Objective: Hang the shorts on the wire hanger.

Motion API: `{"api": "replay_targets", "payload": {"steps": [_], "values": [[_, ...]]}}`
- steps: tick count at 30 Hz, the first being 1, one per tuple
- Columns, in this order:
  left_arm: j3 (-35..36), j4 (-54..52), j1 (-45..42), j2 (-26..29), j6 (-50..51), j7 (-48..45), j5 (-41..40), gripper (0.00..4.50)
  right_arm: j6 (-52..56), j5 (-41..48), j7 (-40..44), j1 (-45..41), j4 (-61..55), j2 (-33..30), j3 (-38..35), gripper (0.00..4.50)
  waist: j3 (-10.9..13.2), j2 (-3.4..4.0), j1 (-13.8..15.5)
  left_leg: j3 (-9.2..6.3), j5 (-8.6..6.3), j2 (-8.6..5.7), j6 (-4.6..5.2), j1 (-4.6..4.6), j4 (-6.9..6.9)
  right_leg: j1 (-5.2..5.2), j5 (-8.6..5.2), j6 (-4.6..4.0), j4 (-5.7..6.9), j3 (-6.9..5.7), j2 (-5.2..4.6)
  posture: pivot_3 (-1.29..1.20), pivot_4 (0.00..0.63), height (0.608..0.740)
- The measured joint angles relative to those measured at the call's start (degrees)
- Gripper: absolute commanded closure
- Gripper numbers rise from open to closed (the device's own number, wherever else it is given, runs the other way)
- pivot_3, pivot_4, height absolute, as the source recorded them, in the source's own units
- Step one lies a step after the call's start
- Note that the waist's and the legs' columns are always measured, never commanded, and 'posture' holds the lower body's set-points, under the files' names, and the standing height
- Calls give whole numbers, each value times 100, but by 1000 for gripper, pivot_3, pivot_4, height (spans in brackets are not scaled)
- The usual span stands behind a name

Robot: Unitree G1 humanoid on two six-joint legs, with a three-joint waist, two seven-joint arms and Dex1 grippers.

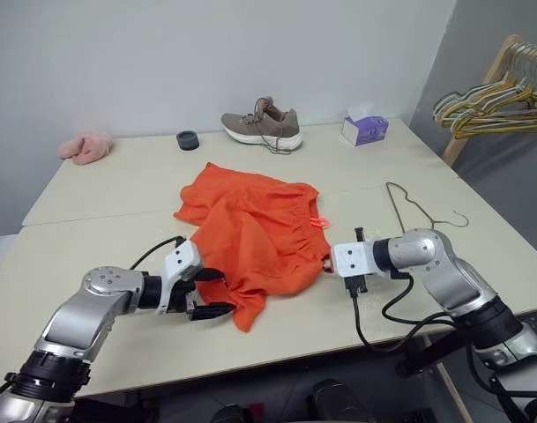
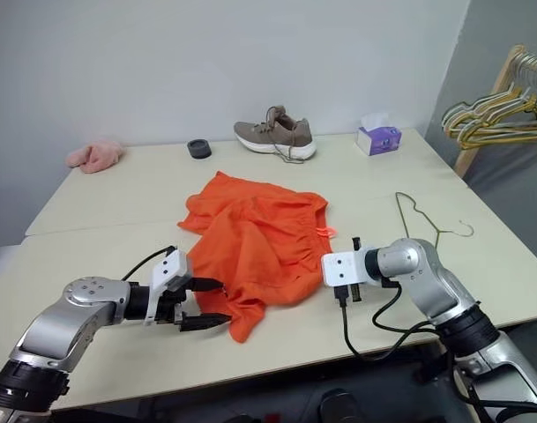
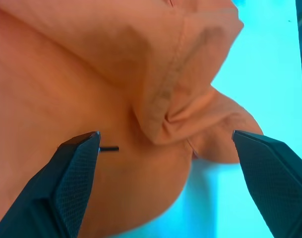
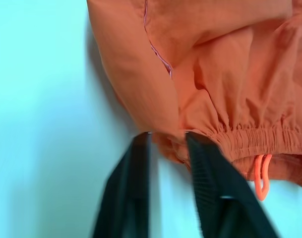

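Left claw (image 1: 213, 293) gapes wide at the shorts' (image 1: 250, 229) near hem, holding nothing. Shorts lie crumpled mid-table (image 1: 92, 189); a grab could bunch layers. Right claw (image 4: 165, 148), part-open, touches the waistband; hanger (image 1: 418, 207) lies well apart.

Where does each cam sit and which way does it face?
Left eye view: on the head, looking forward and down over the table with the shorts, the wire hanger and a shoe; both arms show.
Right eye view: same head, same scene.
Left wrist view: on the left wrist, looking along the open left pincer at a bunched hem of the shorts.
Right wrist view: on the right wrist, looking along the right pincer at the waistband and drawstring loop.
Shared: all four show the shorts.
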Motion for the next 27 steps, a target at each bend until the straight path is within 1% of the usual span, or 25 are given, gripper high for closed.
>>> {"api": "replay_targets", "payload": {"steps": [1, 3, 5, 8, 12, 18, 21, 22, 24, 27], "values": [[74, -82, 54, 23, 12, -22, -67, 0, -151, -63, -45, 22, -32, -144, 0, 1905, 0, 0, 22, 0, 0, 0, 0, 0, 0, -3, 0, 0, -4, -1, -2, -182, 18, 740], [170, -261, 120, 52, 18, -33, -159, 0, -563, -310, -292, 35, 31, -421, -13, 1168, 0, 0, 87, 4, -1, -1, 0, 2, -1, -18, 0, 0, -9, -1, -8, -181, 16, 740], [207, -351, 147, 57, 12, -24, -183, 0, -1031, -594, -683, -10, 234, -442, -14, 505, -1, -1, 107, 4, -1, -1, 0, 2, -2, -14, 0, 0, -6, -1, -8, -180, 13, 740], [267, -365, 157, 55, -14, 3, -184, 0, -1613, -954, -1178, -150, 733, -364, 61, 505, -1, -1, 117, 5, 0, -1, 0, 4, 0, -12, 0, -1, -5, 0, -6, -181, 7, 740], [276, -360, 162, 53, -124, 10, -173, 0, -2344, -1456, -1638, -441, 1560, -179, 366, 505, -2, -2, 114, 10, 0, -2, 1, 5, 2, -8, 1, -2, -5, 3, -3, -180, 3, 740], [256, -204, 61, 23, -356, 20, -85, 0, -3208, -2223, -2130, -1226, 2855, 208, 936, 505, -8, -6, 76, 12, 1, 0, 0, 7, 2, 5, 5, -7, 1, 0, 3, -179, 0, 740], [227, -96, 30, 1, -477, 27, 2, 0, -3215, -2144, -2086, -1400, 3293, 495, 926, 1082, -14, -12, 67, 9, 1, 1, 0, 16, 2, 18, 6, -8, 0, 1, 5, -177, 0, 740], [210, -79, 30, -17, -515, 33, 29, 0, -3109, -1983, -1976, -1397, 3379, 595, 894, 1371, -16, -16, 65, 8, 1, 2, 0, 17, 3, 21, 6, -8, 0, 2, 5, -177, 0, 740], [116, -75, 28, -83, -606, 54, 113, 0, -2844, -1650, -1692, -1394, 3445, 793, 825, 2107, -16, -15, 60, 6, 1, 1, 1, 17, 3, 24, 6, -9, -1, 4, 4, -177, 0, 740], [18, -72, 8, -200, -682, 124, 220, 0, -2372, -1195, -1304, -1374, 3368, 917, 669, 3209, -15, -14, 66, 2, 1, 1, 1, 15, 3, 24, 6, -9, -1, 1, 2, -178, 4, 740]]}}
